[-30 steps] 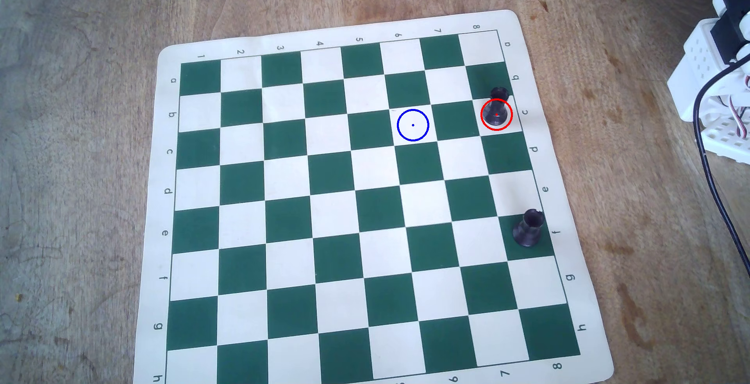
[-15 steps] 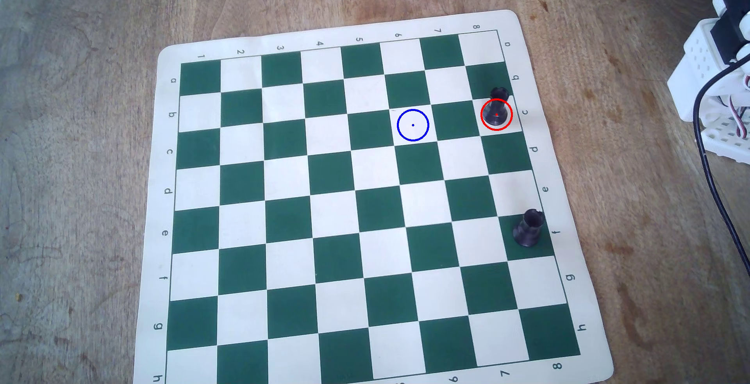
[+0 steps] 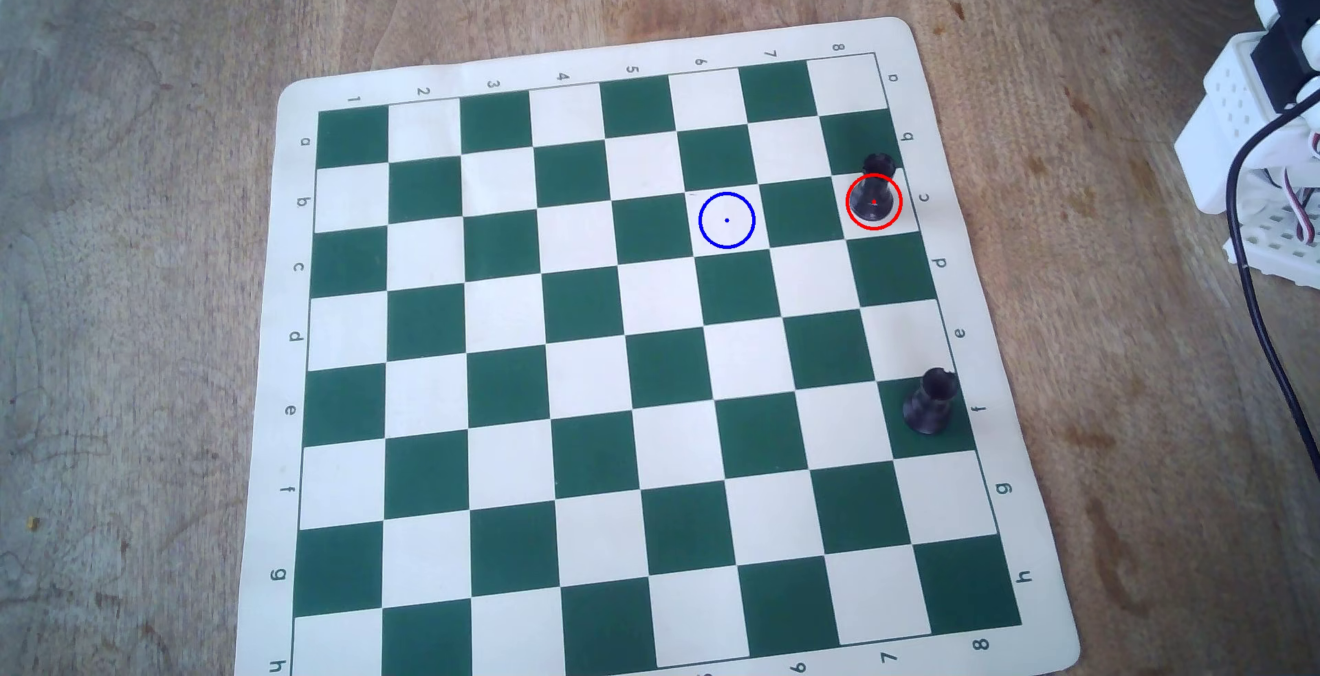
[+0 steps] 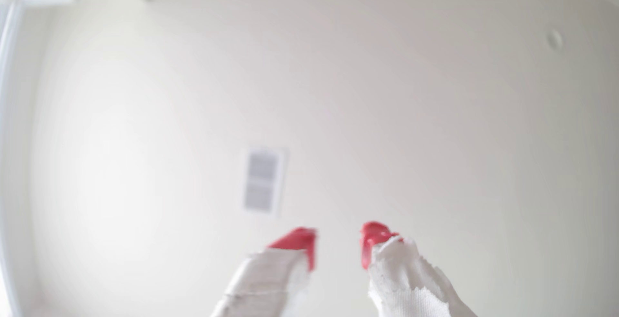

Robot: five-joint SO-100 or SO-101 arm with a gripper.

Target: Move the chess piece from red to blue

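Rook [image 3: 873, 192] stands in red [image 3: 849, 213], near the board's edge. Gripper [image 4: 338, 240] is nearly closed, empty, aimed at a wall. A bump could tip it over.

Chess mat [image 3: 289, 233]: cream border w/ dark-green & cream checks, small dark letters/nos along edges. Table [image 3: 143, 290]: worn brown-grey wood grain, darker stains. Black piece [image 3: 876, 185] near mat's right edge, ringed by thin red circle [image 3: 848, 208] w/ red dot. Two squares left of it, thin blue circle [image 3: 700, 226] w/ blue dot on cream square. Stouter black rook [image 3: 928, 401] on green square lower down same edge. Arm [image 3: 1243, 119]: white w/ black parts, black cable. Gripper [image 4: 338, 241] in wrist view: white fingers, red tips [image 4: 371, 236]; pale off-white blurred backdrop.
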